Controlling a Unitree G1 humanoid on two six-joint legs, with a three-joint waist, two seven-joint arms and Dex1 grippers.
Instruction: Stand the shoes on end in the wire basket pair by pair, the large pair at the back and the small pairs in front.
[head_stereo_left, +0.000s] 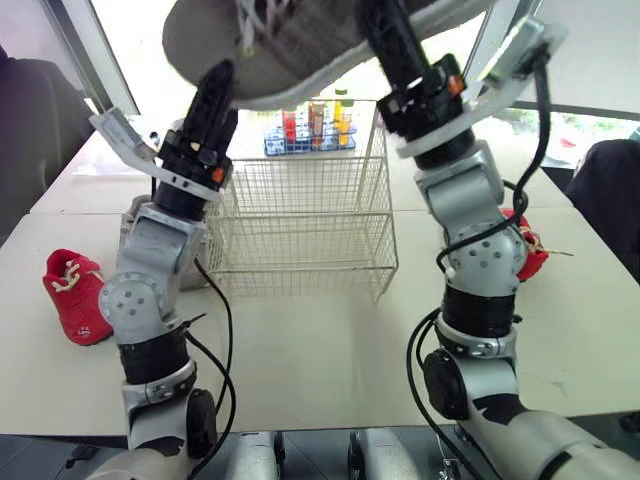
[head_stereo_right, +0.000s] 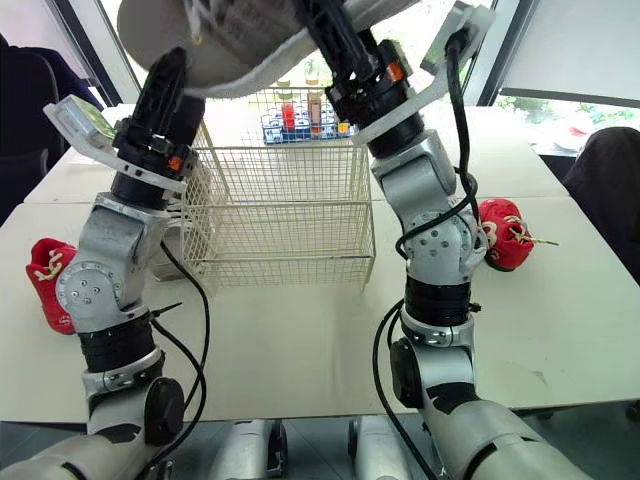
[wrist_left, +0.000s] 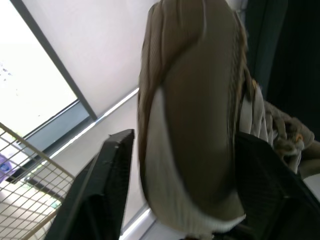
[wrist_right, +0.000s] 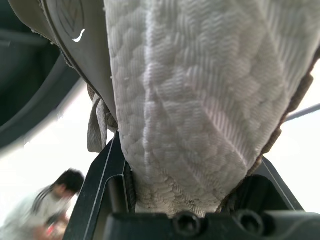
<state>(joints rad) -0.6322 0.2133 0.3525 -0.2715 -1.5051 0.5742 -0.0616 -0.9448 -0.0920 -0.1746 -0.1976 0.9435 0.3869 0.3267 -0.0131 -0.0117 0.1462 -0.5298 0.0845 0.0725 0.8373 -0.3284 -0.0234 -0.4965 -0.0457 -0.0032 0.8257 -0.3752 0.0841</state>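
Note:
A large grey shoe (head_stereo_left: 300, 40) with a white sole hangs high above the wire basket (head_stereo_left: 300, 215), lying roughly level between both arms. My right gripper (head_stereo_left: 385, 30) is shut on it near the middle, and the sole sits pinched between its fingers (wrist_right: 100, 180). My left gripper (head_stereo_left: 218, 80) is opening around the toe end, with a black finger (wrist_left: 105, 185) on each side of the shoe. One small red shoe (head_stereo_left: 75, 295) lies on the table left of the basket. Another red shoe (head_stereo_right: 500, 232) lies to the right, partly behind my right arm.
A blue rack of small bottles (head_stereo_left: 310, 130) stands just behind the basket. The basket holds no shoes. Window frames rise at the back. Dark shapes stand at both table sides, and the right wrist view catches a person (wrist_right: 55, 210) far off.

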